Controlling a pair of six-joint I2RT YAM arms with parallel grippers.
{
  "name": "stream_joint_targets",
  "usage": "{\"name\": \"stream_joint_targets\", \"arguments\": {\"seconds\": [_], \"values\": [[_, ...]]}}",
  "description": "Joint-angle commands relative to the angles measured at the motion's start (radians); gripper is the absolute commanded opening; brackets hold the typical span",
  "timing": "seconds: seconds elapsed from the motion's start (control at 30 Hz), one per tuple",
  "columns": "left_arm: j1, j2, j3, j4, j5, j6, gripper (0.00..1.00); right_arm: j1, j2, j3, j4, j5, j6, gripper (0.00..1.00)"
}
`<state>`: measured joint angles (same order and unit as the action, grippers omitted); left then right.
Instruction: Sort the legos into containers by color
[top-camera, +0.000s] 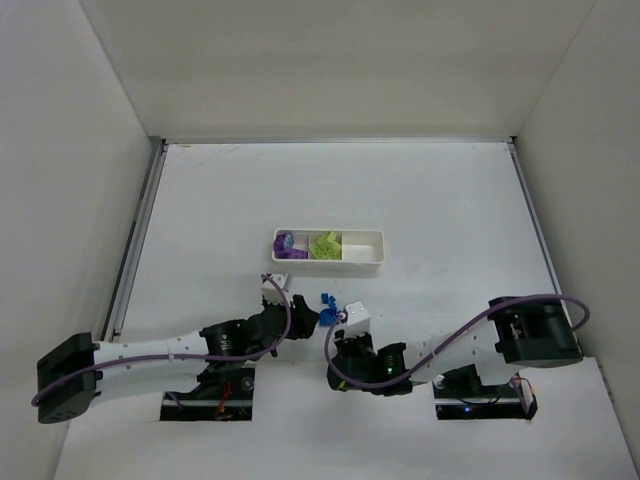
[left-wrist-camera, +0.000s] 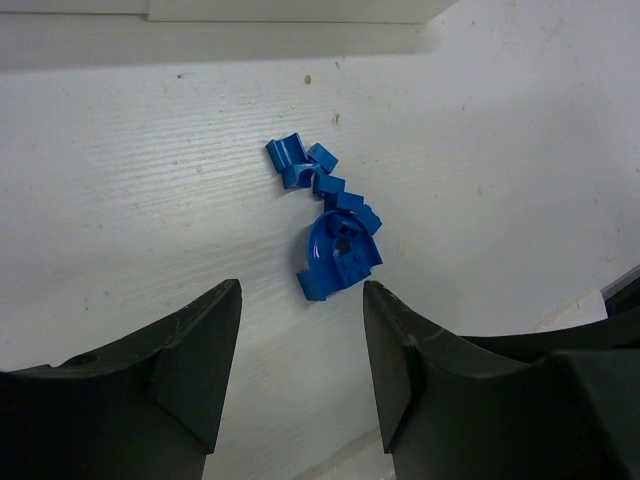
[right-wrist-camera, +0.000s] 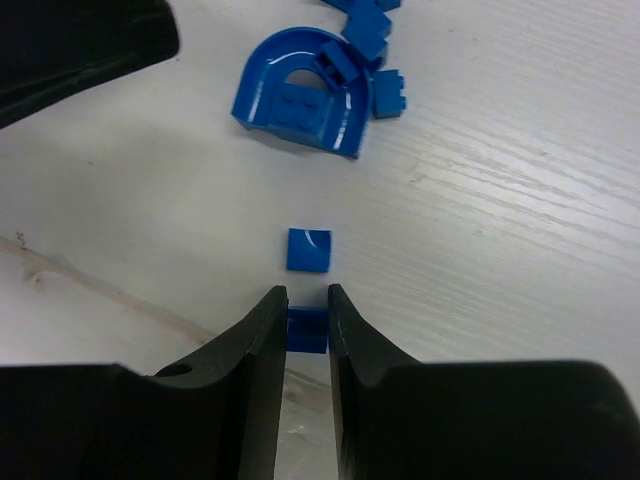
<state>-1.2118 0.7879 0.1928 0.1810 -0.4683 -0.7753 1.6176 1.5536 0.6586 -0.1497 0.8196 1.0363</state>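
**Right gripper pinches a tiny blue brick beside the loose blue pile**

Down at the table (right-wrist-camera: 500, 250), the right gripper (right-wrist-camera: 306, 303) has its fingers clamped on a small blue brick (right-wrist-camera: 307, 331), squeezing its two opposite flat sides. Just ahead lies a blue tile (right-wrist-camera: 308, 249). Beyond that is a blue arch piece (right-wrist-camera: 298, 95) with a few more blue bits (right-wrist-camera: 368, 30) bunched against it. The left gripper (left-wrist-camera: 300, 335) hangs over the same cluster with its fingers apart, holding nothing.

Further back stands the white tray (top-camera: 330, 267). It has purple bricks (top-camera: 288, 245) in its left compartment and lime bricks (top-camera: 325, 245) in the middle. The right compartment looks bare from here.

These pieces look hard, glossy and almost weightless. They should not crush, but I'd expect one to twist or pop out if pinched on a corner or off-centre. Flat parallel faces, taken squarely, seem the safest hold. The arch is wider and curved, so its straight end looks the better place to grip.
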Motion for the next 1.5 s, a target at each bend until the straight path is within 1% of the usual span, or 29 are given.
{"name": "stream_joint_targets", "arguments": {"seconds": [0.0, 0.13, 0.27, 0.37, 0.5, 0.6, 0.7, 0.8, 0.93, 1.1, 1.17, 1.27, 1.3, 1.37, 1.47], "values": [[-0.018, -0.003, 0.014, 0.000, -0.018, -0.025, 0.49, -0.002, -0.079, -0.025, -0.037, 0.041, 0.024, 0.26], [-0.028, 0.019, 0.034, -0.005, -0.021, -0.013, 0.50, -0.012, -0.193, -0.065, -0.037, 0.053, 0.019, 0.26], [-0.048, 0.034, 0.036, 0.017, -0.039, -0.015, 0.50, -0.113, -0.329, -0.096, -0.025, 0.056, -0.059, 0.26], [-0.061, 0.050, 0.048, 0.014, -0.043, -0.013, 0.50, -0.268, -0.444, -0.111, 0.039, 0.026, -0.162, 0.25], [-0.094, 0.040, 0.033, 0.038, -0.075, -0.032, 0.49, -0.501, -0.523, -0.116, 0.201, -0.097, -0.359, 0.26], [-0.101, 0.057, 0.040, 0.026, -0.096, -0.024, 0.49, -0.684, -0.500, -0.094, 0.288, -0.241, -0.421, 0.26], [-0.110, 0.095, 0.045, 0.041, -0.115, -0.024, 0.48, -0.796, -0.416, -0.042, 0.314, -0.333, -0.447, 0.26], [-0.101, 0.140, 0.056, 0.052, -0.125, -0.013, 0.43, -0.831, -0.317, 0.012, 0.325, -0.350, -0.478, 0.26], [-0.087, 0.178, 0.054, 0.095, -0.124, -0.013, 0.41, -0.835, -0.210, 0.078, 0.332, -0.349, -0.504, 0.26], [-0.079, 0.209, 0.063, 0.121, -0.115, -0.001, 0.39, -0.851, -0.153, 0.111, 0.361, -0.353, -0.501, 0.27], [-0.078, 0.218, 0.060, 0.133, -0.115, -0.001, 0.38, -0.855, -0.138, 0.122, 0.364, -0.349, -0.507, 0.32], [-0.062, 0.237, 0.059, 0.155, -0.101, 0.011, 0.37, -0.858, -0.122, 0.124, 0.371, -0.352, -0.507, 0.50], [-0.056, 0.240, 0.057, 0.161, -0.095, 0.016, 0.36, -0.855, -0.122, 0.119, 0.371, -0.353, -0.507, 0.53], [-0.051, 0.247, 0.056, 0.178, -0.093, 0.016, 0.36, -0.855, -0.136, 0.102, 0.371, -0.343, -0.510, 0.55], [-0.042, 0.270, 0.068, 0.186, -0.078, 0.030, 0.34, -0.836, -0.194, 0.050, 0.380, -0.323, -0.493, 0.55]]}}
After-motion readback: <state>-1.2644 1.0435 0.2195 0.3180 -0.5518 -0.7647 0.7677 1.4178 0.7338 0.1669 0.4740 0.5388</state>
